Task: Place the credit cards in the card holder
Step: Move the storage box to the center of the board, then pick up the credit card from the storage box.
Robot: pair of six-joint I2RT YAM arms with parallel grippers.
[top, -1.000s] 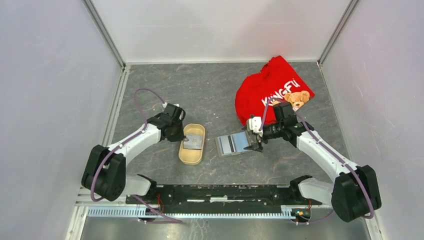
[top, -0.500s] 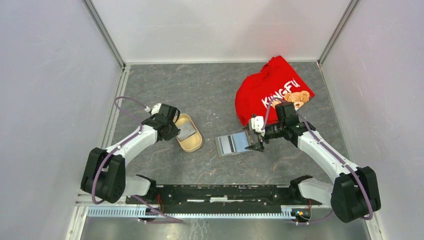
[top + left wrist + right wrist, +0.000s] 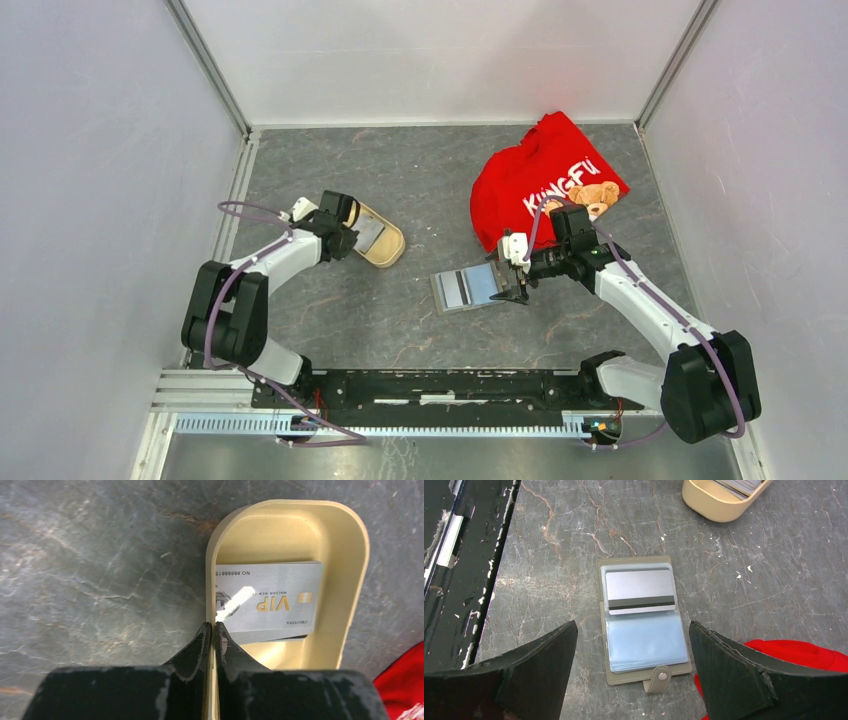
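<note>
Clamped on the beige oval tray (image 3: pixel 361 555), the left gripper (image 3: pixel 210 630) should slide it gently, silver card (image 3: pixel 270 600) aboard, away from the grey card holder (image 3: pixel 646 642) under the spread right gripper (image 3: pixel 633 627).

Bare table (image 3: pixel 430 190) between tray (image 3: pixel 397 247) and card holder (image 3: pixel 480 285); red shirt (image 3: pixel 515 185) crowds holder's far edge

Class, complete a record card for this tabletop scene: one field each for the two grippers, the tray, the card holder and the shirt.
left gripper: fingers shut on the side wall of the beige tray
right gripper: open, above the card holder
beige tray: holds a silver VIP card, with a second card showing beneath it
card holder: lying open, silver striped card on one half
red shirt: close beside the card holder
</note>
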